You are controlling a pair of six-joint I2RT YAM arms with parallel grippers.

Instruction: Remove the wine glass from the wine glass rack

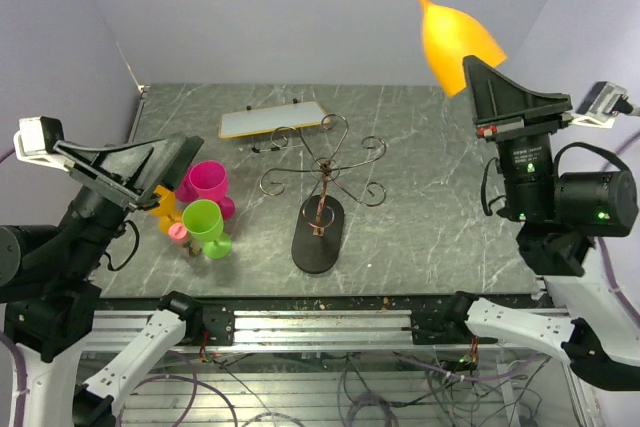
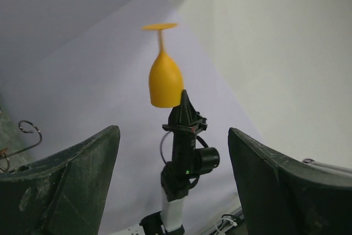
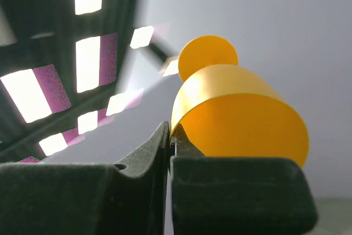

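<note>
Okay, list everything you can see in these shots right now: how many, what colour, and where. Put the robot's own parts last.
orange wine glass: 1, orange, upside down, held in the air at the right
wine glass rack: 1, dark wire with a black oval base, centre of the table, hooks bare
pink cups: 3, pink, left side of the table
green cup: 1, green, beside the pink cups
orange piece: 1, orange, beside the cups, partly hidden, cannot tell what it is
white board: 1, white, lying flat at the back
table: 1, grey marbled
left pincer: 1, black, open, over the cups
right pincer: 1, black, shut on the orange wine glass's rim
</note>
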